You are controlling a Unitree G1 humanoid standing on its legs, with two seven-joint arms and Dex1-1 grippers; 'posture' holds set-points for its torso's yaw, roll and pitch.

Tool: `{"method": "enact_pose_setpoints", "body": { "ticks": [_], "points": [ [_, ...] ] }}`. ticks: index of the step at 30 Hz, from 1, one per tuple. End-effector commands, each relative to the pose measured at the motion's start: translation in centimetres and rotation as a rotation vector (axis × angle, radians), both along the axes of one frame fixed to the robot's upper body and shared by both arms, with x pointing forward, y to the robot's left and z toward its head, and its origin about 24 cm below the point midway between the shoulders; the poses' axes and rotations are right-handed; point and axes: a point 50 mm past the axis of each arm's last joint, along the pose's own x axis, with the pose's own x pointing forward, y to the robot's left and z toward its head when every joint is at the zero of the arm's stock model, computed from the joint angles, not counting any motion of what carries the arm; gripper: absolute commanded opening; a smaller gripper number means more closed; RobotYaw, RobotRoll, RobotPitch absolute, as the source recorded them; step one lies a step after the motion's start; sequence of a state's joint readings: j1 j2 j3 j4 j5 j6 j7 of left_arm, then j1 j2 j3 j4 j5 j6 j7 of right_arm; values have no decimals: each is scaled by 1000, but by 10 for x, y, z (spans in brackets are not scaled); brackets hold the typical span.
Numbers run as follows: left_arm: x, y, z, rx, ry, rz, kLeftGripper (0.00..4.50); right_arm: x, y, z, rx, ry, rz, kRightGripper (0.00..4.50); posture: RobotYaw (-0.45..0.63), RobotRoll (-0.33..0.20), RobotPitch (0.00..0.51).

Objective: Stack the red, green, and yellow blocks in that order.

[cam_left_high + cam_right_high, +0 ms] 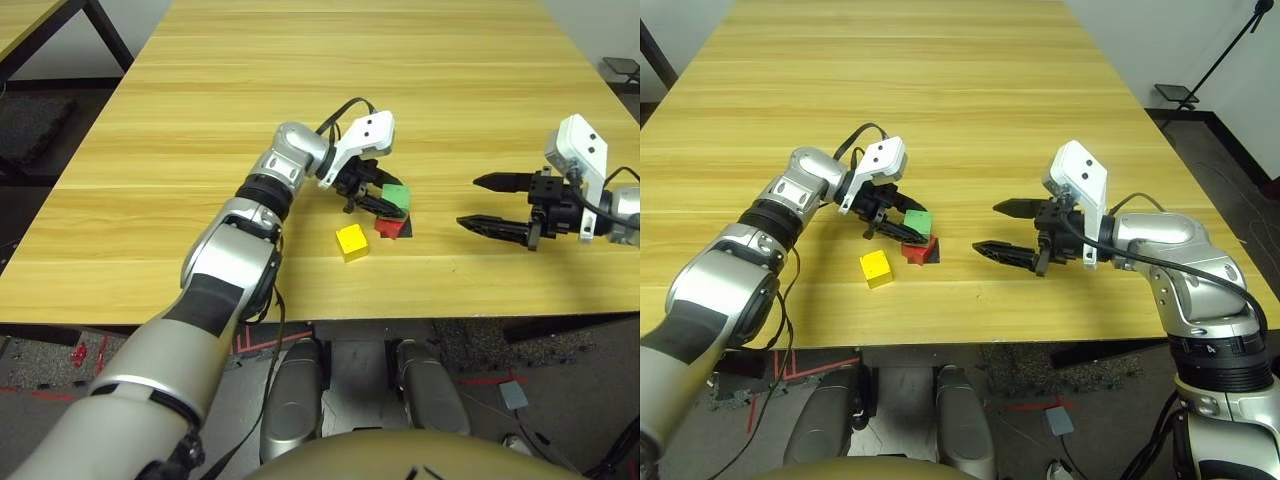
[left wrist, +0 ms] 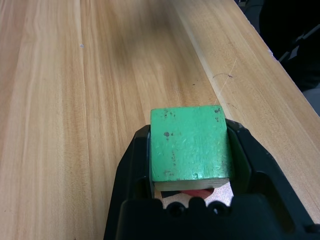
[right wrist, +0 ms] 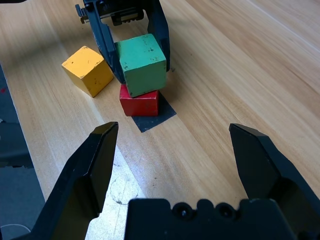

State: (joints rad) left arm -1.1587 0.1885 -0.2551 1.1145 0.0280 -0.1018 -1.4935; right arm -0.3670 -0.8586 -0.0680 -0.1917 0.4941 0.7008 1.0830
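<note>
Your left gripper pinches the small matte green cube over the bright red cube, not released. The yellow cube waits just left of the red cube on the tabletop; your right gripper is spread, idle.

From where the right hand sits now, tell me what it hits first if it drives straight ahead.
Probably the green block, held in the left hand just above the red block. The open right hand points at that stack over bare table; depth is hard to judge.
</note>
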Motion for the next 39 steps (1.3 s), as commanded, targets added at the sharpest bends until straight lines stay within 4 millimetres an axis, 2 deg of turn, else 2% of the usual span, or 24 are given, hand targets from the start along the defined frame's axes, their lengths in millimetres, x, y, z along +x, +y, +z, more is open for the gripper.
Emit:
{"method": "enact_pose_setpoints", "body": {
  "ticks": [1,16,18,20,23,24,26,29,31,35,39],
  "points": [
    [-2,0,-3,7,9,-9,2096,1,0,-1,2,7,8,4500,35,-77,129],
    [-4,5,-11,48,30,11,2096,4,0,-3,1,8,7,4500,49,-79,125],
    [-3,6,-12,60,22,24,2845,4,-1,-3,-3,10,8,4500,61,-81,123],
    [-3,7,-10,65,21,43,3403,4,-3,-3,-8,9,6,4500,70,-80,120],
    [-2,12,5,48,10,111,4454,5,-9,-4,-19,3,16,4500,96,-76,109],
    [-3,13,12,29,10,131,4482,5,-10,-5,-20,2,19,4500,101,-75,107],
    [-11,18,25,-1,-15,183,4482,7,-13,-7,-17,5,11,4500,126,-74,92],
    [-35,27,40,-22,-38,240,4482,11,-15,-8,-13,6,3,4500,154,-76,84],
    [-54,34,43,-28,-23,288,4482,14,-16,-9,-13,8,1,4500,175,-77,82],
    [-88,49,31,-5,20,402,4482,20,-18,-13,-18,19,6,4500,213,-77,81],
    [-104,57,13,-6,50,537,4482,26,-14,-14,-13,21,28,4500,240,-81,82]
  ]
}}
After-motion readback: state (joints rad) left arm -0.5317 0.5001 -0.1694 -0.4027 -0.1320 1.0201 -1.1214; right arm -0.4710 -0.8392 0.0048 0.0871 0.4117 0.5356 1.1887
